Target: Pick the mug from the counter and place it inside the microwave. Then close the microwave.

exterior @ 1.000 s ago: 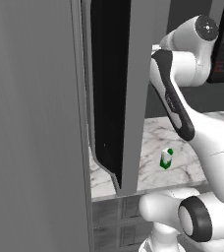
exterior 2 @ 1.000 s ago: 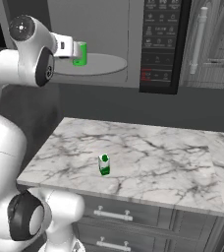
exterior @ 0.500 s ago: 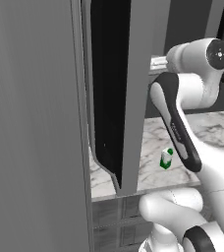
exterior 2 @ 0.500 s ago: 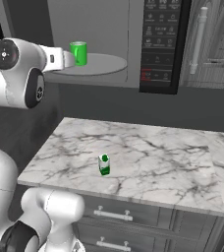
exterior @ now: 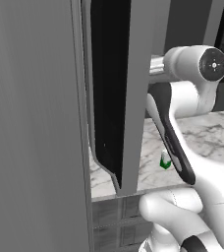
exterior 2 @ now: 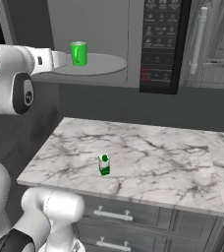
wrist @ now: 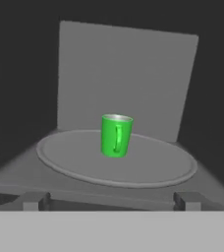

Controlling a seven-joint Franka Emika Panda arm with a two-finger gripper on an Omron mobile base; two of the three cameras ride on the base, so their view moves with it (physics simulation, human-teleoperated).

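Left base view: the black glass door (exterior: 109, 93) of the large grey microwave is swung open.

Right base view: the bright green rounded mug (exterior 2: 78, 52) is seen upright on the round plate (exterior 2: 101, 65) inside; a small green-and-white carton (exterior 2: 104, 164) is on the white marble counter (exterior 2: 153, 157).

Hand view: the mug (wrist: 116, 135) is seen upright on the plate (wrist: 148, 167); the two-finger gripper (wrist: 112, 201) is spread wide, clear of it.

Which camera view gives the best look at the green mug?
The hand view: the mug stands upright, centred on the round plate, handle facing the camera. The right base view shows it small inside the microwave. I cannot make it out in the left base view.
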